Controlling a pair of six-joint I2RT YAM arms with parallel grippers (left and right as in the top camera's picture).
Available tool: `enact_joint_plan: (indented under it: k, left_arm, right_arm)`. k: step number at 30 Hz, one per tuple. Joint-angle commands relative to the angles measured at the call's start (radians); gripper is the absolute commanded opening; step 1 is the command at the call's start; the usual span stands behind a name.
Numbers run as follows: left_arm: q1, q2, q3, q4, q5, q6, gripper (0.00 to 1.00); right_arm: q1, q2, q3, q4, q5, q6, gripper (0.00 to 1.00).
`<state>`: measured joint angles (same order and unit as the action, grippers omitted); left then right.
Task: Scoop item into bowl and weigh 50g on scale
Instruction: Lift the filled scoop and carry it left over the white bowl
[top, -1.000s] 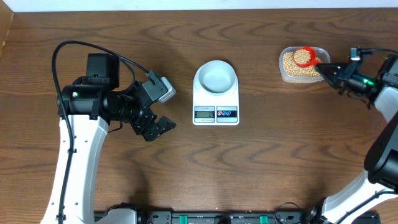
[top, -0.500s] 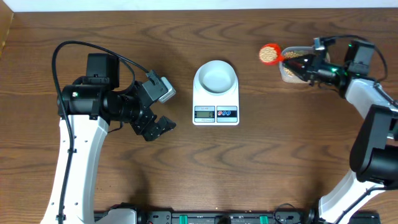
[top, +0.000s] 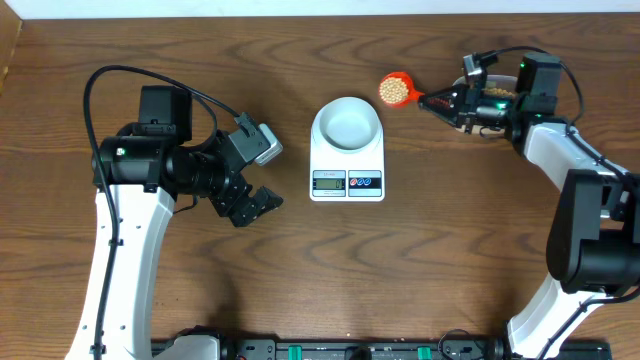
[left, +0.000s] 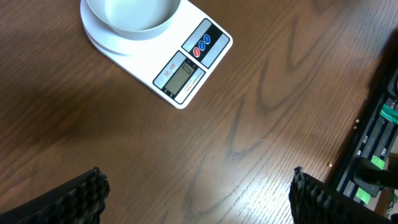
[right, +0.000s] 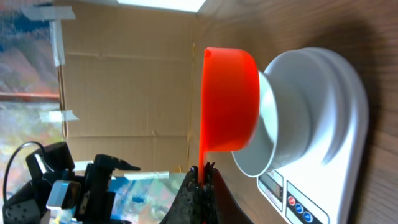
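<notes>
The white scale (top: 347, 175) lies mid-table with the pale bowl (top: 347, 124) on it, nothing visible inside. My right gripper (top: 436, 101) is shut on the handle of a red scoop (top: 396, 89) heaped with tan beans, held level just right of the bowl's far rim. From the right wrist, the scoop (right: 230, 99) hangs beside the bowl (right: 273, 134) on the scale (right: 336, 124), its handle pinched at my right gripper (right: 202, 173). My left gripper (top: 262, 203) is open left of the scale; between its fingertips (left: 199, 199) is bare wood, with bowl (left: 130, 15) and scale (left: 189, 65) ahead.
The clear tub of beans (top: 497, 92) at the back right is mostly covered by my right wrist. A black rail with connectors (top: 340, 350) runs along the table's front edge. The left arm's base and cable (top: 130, 160) fill the left side.
My right gripper has carried the filled scoop leftward from the tub to just right of the bowl. The left arm has not moved.
</notes>
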<state>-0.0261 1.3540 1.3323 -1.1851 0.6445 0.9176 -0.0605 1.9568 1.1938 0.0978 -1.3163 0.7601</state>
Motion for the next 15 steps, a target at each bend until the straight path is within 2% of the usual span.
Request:
enact_joint_plan:
  k: [1, 15]
  left_arm:
    - [0.004, -0.002, -0.001, -0.003, -0.002, 0.013, 0.95]
    - [0.004, -0.002, -0.001, -0.003, -0.002, 0.013, 0.95]
  right_arm:
    - [0.034, 0.009, 0.002, 0.029, -0.029, 0.009, 0.01]
    - [0.114, 0.009, 0.002, 0.047, -0.013, -0.218, 0.01]
